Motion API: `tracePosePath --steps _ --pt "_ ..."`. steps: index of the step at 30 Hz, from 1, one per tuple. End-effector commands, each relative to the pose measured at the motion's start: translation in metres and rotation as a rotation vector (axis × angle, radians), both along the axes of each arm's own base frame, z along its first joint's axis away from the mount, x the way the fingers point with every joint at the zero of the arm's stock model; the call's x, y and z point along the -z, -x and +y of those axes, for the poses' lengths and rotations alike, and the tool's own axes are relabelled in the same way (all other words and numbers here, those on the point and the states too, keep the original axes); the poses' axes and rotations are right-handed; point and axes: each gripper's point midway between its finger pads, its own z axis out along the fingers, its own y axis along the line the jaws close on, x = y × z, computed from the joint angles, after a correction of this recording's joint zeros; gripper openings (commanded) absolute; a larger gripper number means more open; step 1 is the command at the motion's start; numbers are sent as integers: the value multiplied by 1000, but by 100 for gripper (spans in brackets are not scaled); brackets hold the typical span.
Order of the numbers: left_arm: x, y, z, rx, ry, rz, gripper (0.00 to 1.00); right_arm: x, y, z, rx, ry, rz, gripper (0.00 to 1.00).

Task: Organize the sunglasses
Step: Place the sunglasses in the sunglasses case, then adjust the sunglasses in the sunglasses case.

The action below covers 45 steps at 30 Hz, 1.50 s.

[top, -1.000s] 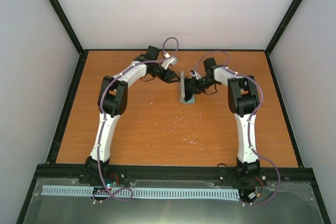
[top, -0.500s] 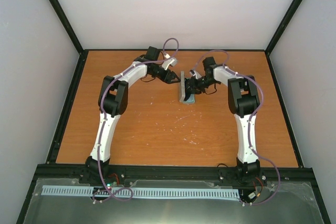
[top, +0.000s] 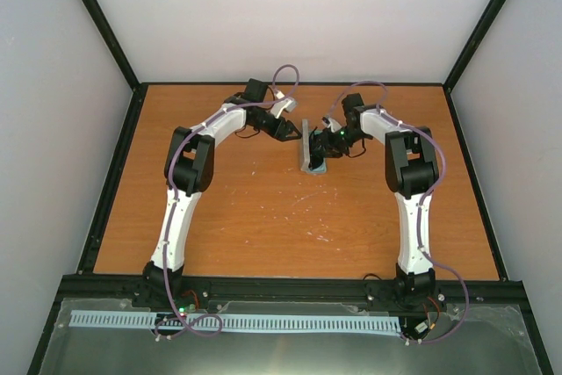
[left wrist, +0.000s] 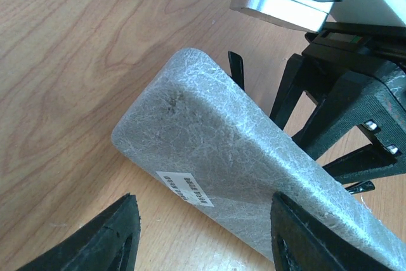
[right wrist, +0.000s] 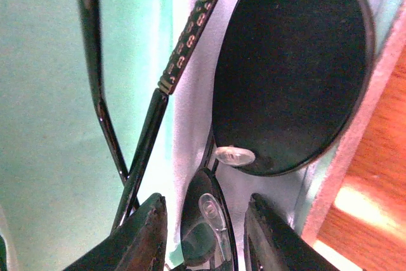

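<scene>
The grey case (top: 309,151) stands open at the back middle of the table. In the left wrist view its grey outer shell (left wrist: 254,157) crosses the middle and right of the frame, and my left gripper (left wrist: 203,233) is open with both fingers on the near, outer side of it. The black sunglasses (right wrist: 292,68) lie folded inside the case on the mint-green lining (right wrist: 44,125), over a pale cloth (right wrist: 190,112). My right gripper (right wrist: 206,236) is open just above them. One lens sits between its fingers, with a narrow gap on each side. In the top view the left gripper (top: 294,133) and the right gripper (top: 320,142) face each other across the case.
The orange wooden table (top: 263,208) is bounded by a black frame and pale walls. The right arm's black gripper body (left wrist: 342,112) shows just behind the case in the left wrist view. A white label (left wrist: 187,188) is stuck on the case shell.
The right gripper has shifted slightly back and up at the case. The left arm and the case have stayed put.
</scene>
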Motion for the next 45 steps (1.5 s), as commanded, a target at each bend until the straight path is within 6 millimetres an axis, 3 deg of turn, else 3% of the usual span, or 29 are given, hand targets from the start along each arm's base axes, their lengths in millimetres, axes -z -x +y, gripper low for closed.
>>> tracePosePath --steps 1,9,15,17,20,22,26,36,45 --pt "-8 6 -7 20 13 -2 57 -12 1 -7 3 29 -25 34" --pt "-8 7 -6 22 10 -5 57 -11 5 -15 4 70 -27 36" --pt "-7 7 -6 23 10 -5 57 -23 1 -27 28 106 -61 36" --pt "-6 8 -5 23 9 -1 57 -26 0 -29 34 119 -71 32" --pt "-7 8 -6 23 11 -2 57 -29 0 -30 41 121 -80 13" --pt "-7 8 -6 24 12 -2 57 -28 0 -31 46 123 -79 13" --pt "-6 9 -5 24 12 0 56 -23 3 -27 42 102 -57 19" --pt "-5 11 -4 22 12 3 56 -8 14 -13 9 99 -23 11" --pt "-4 12 -4 22 13 5 57 16 28 -2 -25 120 23 10"
